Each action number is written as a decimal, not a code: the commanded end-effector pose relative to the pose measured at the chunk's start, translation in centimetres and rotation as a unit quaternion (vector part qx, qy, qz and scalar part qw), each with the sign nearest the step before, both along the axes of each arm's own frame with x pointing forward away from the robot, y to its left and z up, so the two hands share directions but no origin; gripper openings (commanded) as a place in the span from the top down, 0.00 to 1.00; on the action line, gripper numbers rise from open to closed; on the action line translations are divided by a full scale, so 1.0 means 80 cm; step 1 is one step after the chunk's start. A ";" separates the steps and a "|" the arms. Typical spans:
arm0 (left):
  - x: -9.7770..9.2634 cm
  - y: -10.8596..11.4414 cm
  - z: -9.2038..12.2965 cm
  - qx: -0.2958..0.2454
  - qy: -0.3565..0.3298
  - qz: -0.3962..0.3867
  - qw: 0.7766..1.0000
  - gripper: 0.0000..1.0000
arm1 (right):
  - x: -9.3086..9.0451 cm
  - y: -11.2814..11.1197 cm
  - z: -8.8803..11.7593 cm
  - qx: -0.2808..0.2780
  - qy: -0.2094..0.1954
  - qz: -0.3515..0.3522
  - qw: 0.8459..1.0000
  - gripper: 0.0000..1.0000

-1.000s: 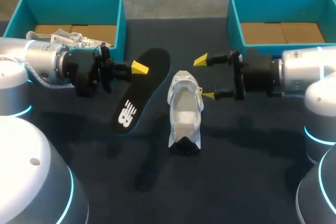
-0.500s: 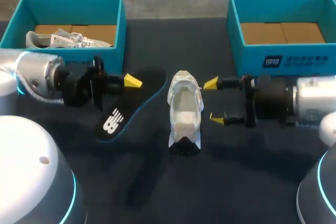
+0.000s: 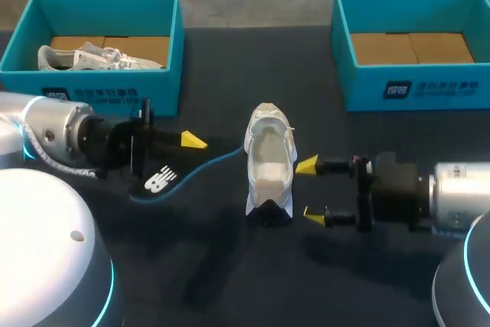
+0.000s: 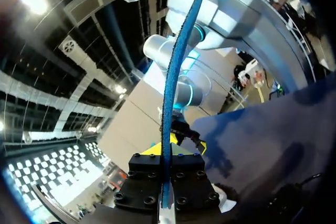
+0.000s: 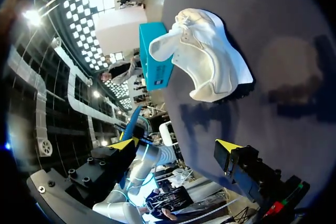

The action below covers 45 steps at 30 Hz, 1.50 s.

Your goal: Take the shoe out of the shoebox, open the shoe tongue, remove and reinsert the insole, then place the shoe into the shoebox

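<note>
The left pincer [image 3: 190, 142] is clamping the black, blue-rimmed insole [image 3: 159, 181] between its fingers, and the insole is sticking out nearly edge-on ahead of them. The white shoe [image 3: 269, 162] is sitting on the dark table [image 3: 230, 273], opening upward, between the two pincers and outside the left shoebox [image 3: 172, 44] and the right shoebox [image 3: 413, 91]. The right pincer [image 3: 311, 190] is hovering just beside the shoe, its fingers spread wide and gripping nothing. A second shoe [image 3: 99, 57] is lying in the left shoebox.
</note>
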<state>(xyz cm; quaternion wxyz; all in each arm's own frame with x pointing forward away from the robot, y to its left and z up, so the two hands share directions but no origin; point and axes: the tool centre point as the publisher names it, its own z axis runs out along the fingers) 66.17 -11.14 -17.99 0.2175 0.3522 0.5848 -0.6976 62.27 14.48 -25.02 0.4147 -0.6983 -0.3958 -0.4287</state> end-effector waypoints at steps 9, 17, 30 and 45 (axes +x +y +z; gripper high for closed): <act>-0.018 -0.009 -0.009 0.024 0.030 0.011 0.999 1.00 | -0.023 0.003 -0.008 -0.008 0.005 -0.026 1.000 0.00; -0.018 -0.009 -0.009 0.024 0.030 0.011 0.999 1.00 | -0.023 0.003 -0.008 -0.008 0.005 -0.026 1.000 0.00; -0.015 -0.031 -0.034 0.018 0.090 0.035 0.995 1.00 | -0.026 0.008 -0.007 -0.024 -0.020 -0.021 0.999 0.00; 0.003 -0.057 -0.062 0.029 0.134 0.044 0.990 1.00 | -0.003 0.024 -0.044 -0.024 -0.027 -0.007 0.999 0.00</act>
